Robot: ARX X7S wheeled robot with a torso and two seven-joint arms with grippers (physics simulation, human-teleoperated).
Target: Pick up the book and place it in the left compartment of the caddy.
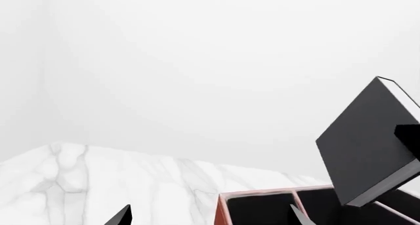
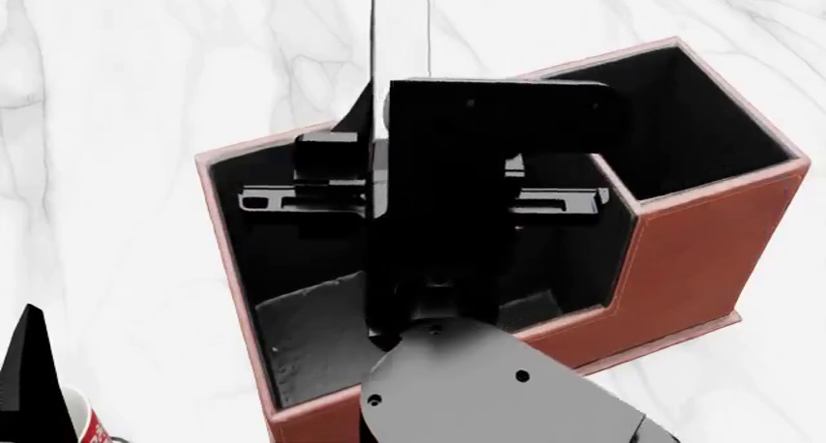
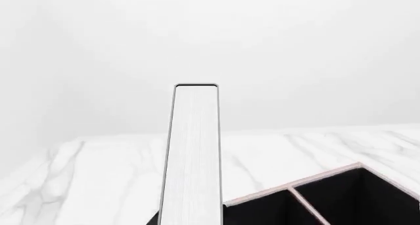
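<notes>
1. Marble table (image 2: pixel 103 124): white w/ grey veins, carries everything you see.
2. Caddy (image 2: pixel 697 250): reddish-brown, black inside, pale stitched rims. Stands centre of your head view, tall squarish section at its right end. Left compartment (image 2: pixel 309 337): long end section nearest your left arm, greyish floor showing, nothing standing in it.
3. Your R arm (image 2: pixel 490 385): grey link and black wrist reach out over the caddy's middle and hide much of the interior.
4. Book (image 3: pixel 194 156): black cover, white page edges. It is aloft and upright, edge-on to the R wrist cam, above the caddy's rims and touching none of them. Can't tell which section it hangs over; in the head view it lines up near the left compartment's inner side.
5. Mug (image 2: pixel 88 422): red-and-white, at the head view's lower left corner, well apart from the caddy.
6. R gripper (image 2: pixel 400 124): clamped on the book; one black finger (image 1: pixel 408 136) lies flat on the cover.
7. L gripper (image 1: pixel 208 219): tips spread wide, holding nothing, over by the mug in the head view, well apart from the caddy.
</notes>
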